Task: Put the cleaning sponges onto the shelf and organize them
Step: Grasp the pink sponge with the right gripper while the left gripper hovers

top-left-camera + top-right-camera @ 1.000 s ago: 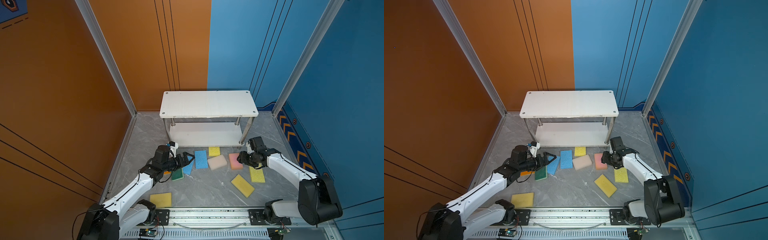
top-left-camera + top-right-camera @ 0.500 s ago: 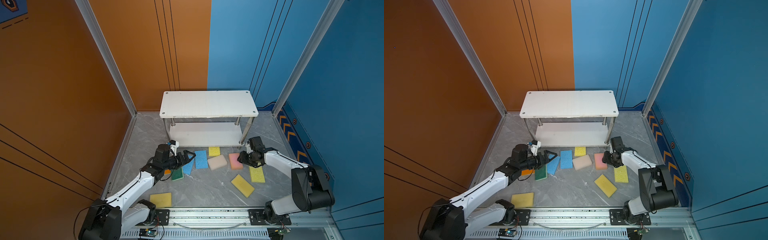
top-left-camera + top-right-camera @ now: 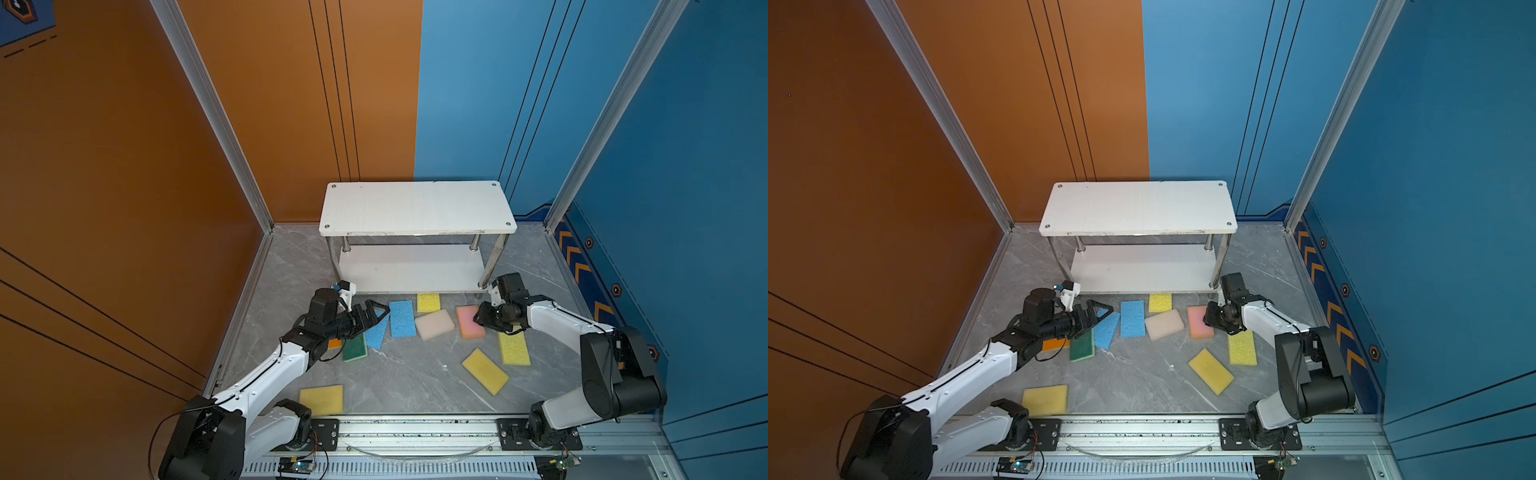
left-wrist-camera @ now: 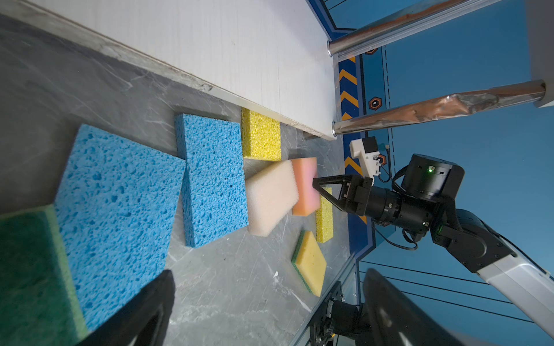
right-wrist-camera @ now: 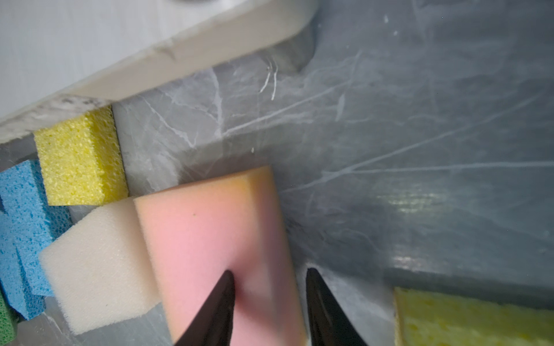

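Left gripper [image 3: 379, 318] gapes wide over the tilted blue sponge [image 3: 376, 337]. Right gripper [image 3: 477, 319] straddles the three-o'clock edge of the pink sponge [image 3: 467, 325]; whether it pinches is unclear.

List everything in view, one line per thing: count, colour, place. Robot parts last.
White two-tier shelf with metal legs: one, white, at the back.
Yellow rectangular foam sponges: four, yellow; one by the shelf's lower board, two right, one front left.
Blue porous rectangular sponges: two, blue, side by side left of centre.
Off-white foam sponge: one, off-white, centre.
Pink foam sponge: one, pink, right of centre.
Dark green scouring sponge: one, green, left.
Orange sponge: one, orange, left, mostly under the arm.
Grey marbled tabletop: one, grey, under everything.
Left end effector: one, black, open, above a blue sponge.
Right end effector: one, black, at the pink sponge's edge; grip unclear.
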Tool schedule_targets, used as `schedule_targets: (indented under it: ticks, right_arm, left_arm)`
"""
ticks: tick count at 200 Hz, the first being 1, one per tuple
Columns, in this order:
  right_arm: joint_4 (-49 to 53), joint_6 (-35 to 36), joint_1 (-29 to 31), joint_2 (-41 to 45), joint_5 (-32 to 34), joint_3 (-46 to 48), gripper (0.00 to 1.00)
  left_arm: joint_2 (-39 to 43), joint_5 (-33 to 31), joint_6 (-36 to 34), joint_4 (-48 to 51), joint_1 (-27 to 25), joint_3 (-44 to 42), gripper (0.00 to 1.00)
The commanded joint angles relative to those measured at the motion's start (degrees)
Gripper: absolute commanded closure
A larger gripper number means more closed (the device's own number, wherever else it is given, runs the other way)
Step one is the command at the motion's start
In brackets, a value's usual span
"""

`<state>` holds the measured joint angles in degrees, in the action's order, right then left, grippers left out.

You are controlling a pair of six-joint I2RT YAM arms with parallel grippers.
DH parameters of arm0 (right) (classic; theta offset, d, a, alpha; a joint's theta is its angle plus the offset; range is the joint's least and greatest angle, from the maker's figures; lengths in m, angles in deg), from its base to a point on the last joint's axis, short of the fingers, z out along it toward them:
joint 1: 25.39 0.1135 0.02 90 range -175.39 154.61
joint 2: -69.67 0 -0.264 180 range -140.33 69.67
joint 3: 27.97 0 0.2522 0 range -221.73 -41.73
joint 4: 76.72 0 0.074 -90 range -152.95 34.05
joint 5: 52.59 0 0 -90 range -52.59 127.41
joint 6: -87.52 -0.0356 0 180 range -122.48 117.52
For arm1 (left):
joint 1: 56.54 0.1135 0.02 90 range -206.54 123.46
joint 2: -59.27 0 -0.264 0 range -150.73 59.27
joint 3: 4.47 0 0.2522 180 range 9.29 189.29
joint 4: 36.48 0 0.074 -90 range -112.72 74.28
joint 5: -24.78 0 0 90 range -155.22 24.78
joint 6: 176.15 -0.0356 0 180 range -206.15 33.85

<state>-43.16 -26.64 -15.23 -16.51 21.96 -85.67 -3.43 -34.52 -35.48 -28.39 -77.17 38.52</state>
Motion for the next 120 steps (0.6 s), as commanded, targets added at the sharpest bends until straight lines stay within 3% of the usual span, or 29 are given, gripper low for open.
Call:
schedule_targets:
  ticks: [1, 120]
  right_arm:
    - [-0.4, 0.5, -0.2, -0.6, -0.7, 1.2, 0.63]
    - [-0.6, -0.1, -0.5, 3.8, -1.8, 3.4, 0.80]
  left_arm:
    - [0.4, 1.4, 0.3, -0.4, 0.6, -0.9, 0.02]
    - [1.5, 1.8, 0.8, -0.5, 0.8, -1.7, 0.02]
